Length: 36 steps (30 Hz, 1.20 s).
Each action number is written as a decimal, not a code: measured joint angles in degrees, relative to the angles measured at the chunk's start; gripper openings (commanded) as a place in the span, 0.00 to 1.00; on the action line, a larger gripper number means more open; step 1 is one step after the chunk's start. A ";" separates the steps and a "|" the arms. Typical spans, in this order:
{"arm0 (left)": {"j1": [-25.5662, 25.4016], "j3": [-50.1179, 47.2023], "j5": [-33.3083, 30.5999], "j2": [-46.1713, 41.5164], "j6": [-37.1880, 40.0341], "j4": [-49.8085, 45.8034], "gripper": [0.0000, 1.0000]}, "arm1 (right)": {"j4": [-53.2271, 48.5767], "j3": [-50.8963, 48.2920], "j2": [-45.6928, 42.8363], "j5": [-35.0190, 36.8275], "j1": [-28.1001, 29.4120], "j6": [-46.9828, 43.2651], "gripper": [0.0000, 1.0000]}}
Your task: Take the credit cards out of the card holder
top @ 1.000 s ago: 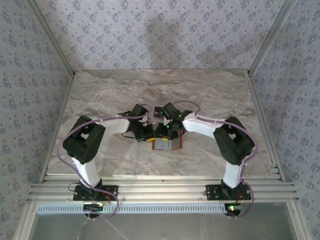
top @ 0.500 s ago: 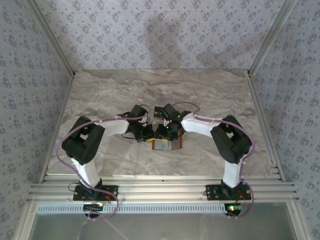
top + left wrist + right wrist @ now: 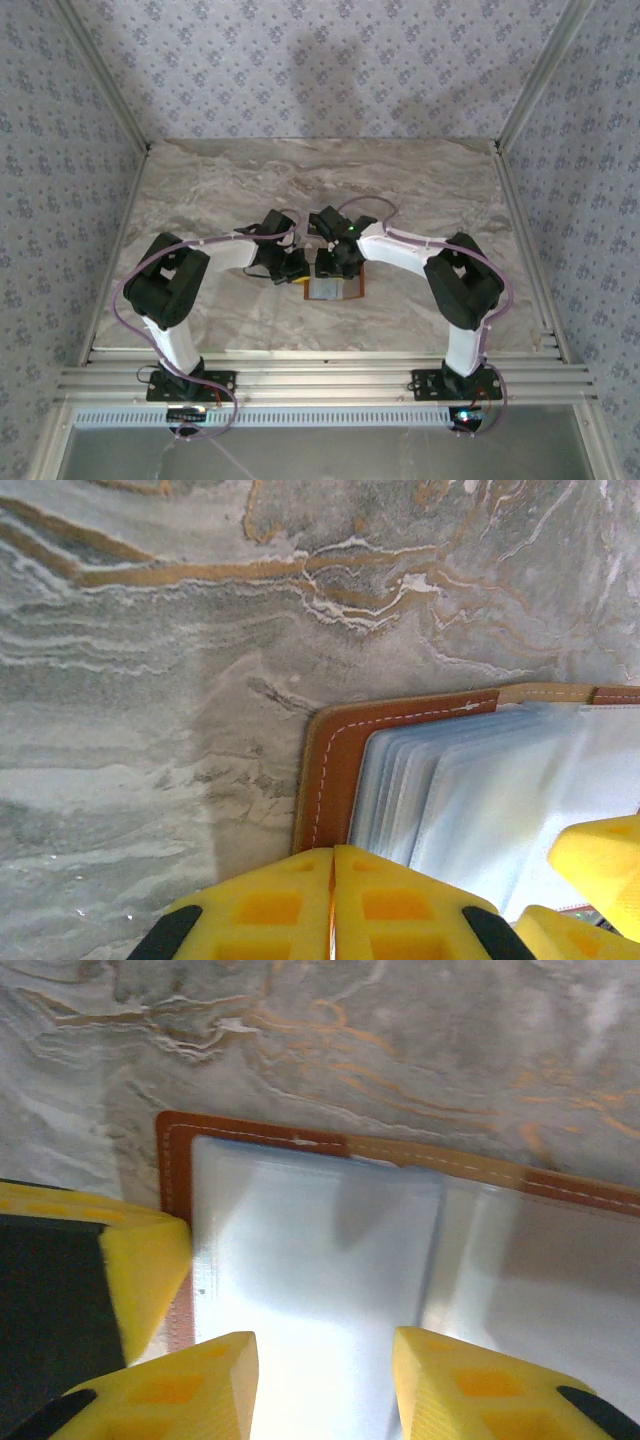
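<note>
The card holder (image 3: 335,291) lies open on the marble table (image 3: 430,190), its orange-brown stitched border (image 3: 335,765) framing stacked pale grey-blue sleeves (image 3: 310,1260). The credit cards are hidden; I cannot make out any inside the sleeves. My left gripper (image 3: 333,858) is shut, with its yellow tips pinching the holder's left border. My right gripper (image 3: 325,1365) is open and hovers over the top sleeve, one finger on each side of it. In the top view the left gripper (image 3: 299,268) and right gripper (image 3: 334,268) meet just above the holder.
A yellow finger (image 3: 140,1260) of the left gripper sits close beside the right gripper's left finger. The right gripper's finger (image 3: 600,865) shows at the holder's right. Aluminium rails (image 3: 320,375) edge the table's near side, and patterned walls enclose it.
My right gripper's jaws have spread wider over the sleeve, and the right wrist has shifted slightly left and back. The left gripper stays shut in the same place.
</note>
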 measured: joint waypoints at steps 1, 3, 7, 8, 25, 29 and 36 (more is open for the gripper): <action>0.00 0.00 0.00 0.00 0.00 -0.02 0.10 | -1.01 0.50 0.15 0.98 0.22 -0.37 0.45; 0.00 0.00 0.00 0.00 0.00 0.00 0.10 | -2.54 1.29 0.55 2.40 0.52 -0.83 0.45; 0.00 0.00 0.00 0.00 0.02 -0.02 0.10 | -4.00 1.79 1.16 3.85 0.83 -1.07 0.46; 0.00 0.00 -0.02 -0.02 0.02 -0.02 0.10 | -4.24 1.79 1.16 3.93 0.85 -1.05 0.46; 0.00 0.00 -0.04 -0.22 0.04 -0.87 0.09 | 5.60 0.42 0.35 -6.40 0.74 2.23 0.14; 0.00 0.00 -0.04 -0.22 0.04 -0.90 0.09 | 7.41 0.44 1.99 -7.72 0.48 2.71 0.13; 0.07 0.00 -0.04 -0.22 0.04 -0.92 0.08 | 8.00 0.11 3.30 -7.87 0.22 2.89 0.12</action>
